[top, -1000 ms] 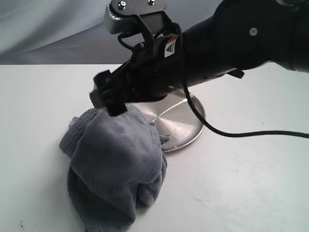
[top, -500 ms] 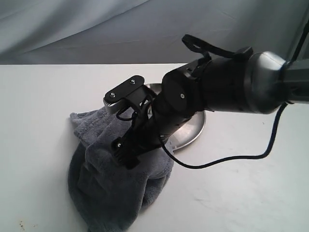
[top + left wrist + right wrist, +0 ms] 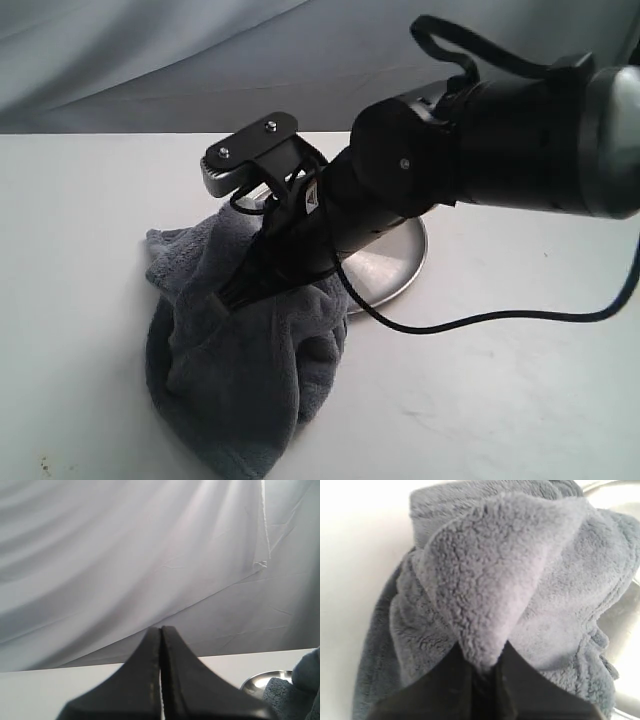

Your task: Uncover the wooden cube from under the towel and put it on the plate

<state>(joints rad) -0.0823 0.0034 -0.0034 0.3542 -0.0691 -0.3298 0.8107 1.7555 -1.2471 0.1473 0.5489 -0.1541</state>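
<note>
The slate-grey towel [image 3: 235, 370] lies bunched on the white table, its far edge lapping onto the steel plate [image 3: 395, 265]. My right gripper [image 3: 228, 300] reaches down into the top of the towel and is shut on a raised fold of it [image 3: 487, 605]. The plate's rim [image 3: 625, 630] shows beside the cloth in the right wrist view. The wooden cube is hidden. My left gripper [image 3: 161, 630] is shut with nothing between its fingers, held up facing the backdrop, with the plate [image 3: 260, 679] and a towel corner [image 3: 300, 690] at the edge of its view.
A black cable [image 3: 500, 318] trails from the right arm across the table in front of the plate. A grey curtain [image 3: 150, 60] hangs behind the table.
The right gripper came down from above the towel's far side onto its top, then closed on a fold of cloth. The towel has bunched up slightly under it.
</note>
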